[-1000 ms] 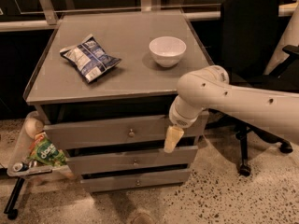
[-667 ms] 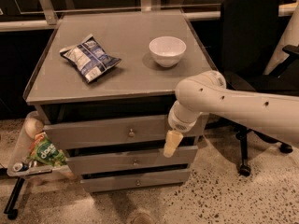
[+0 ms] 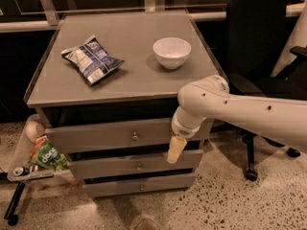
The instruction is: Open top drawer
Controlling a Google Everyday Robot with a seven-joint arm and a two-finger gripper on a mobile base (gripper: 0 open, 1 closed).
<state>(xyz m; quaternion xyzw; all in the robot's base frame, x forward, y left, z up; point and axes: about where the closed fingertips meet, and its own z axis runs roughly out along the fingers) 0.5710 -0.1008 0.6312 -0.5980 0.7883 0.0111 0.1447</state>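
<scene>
The top drawer (image 3: 96, 137) is the widest grey front under the cabinet top, with a small round metal knob (image 3: 135, 137) at its centre. Its front looks pushed in, and none of its inside shows. My gripper (image 3: 176, 149) hangs from the white arm (image 3: 240, 111), pointing down in front of the drawer's right part. It is to the right of the knob, slightly below it and apart from it.
A chip bag (image 3: 92, 59) and a white bowl (image 3: 171, 51) sit on the grey cabinet top (image 3: 129, 80). Two slimmer drawer fronts (image 3: 139, 166) lie below. A black office chair (image 3: 259, 37) stands at the right. A rack holding a snack bag (image 3: 45, 157) is at the left.
My gripper has sunk slightly in front of the drawer's right part. The drawer has not moved.
</scene>
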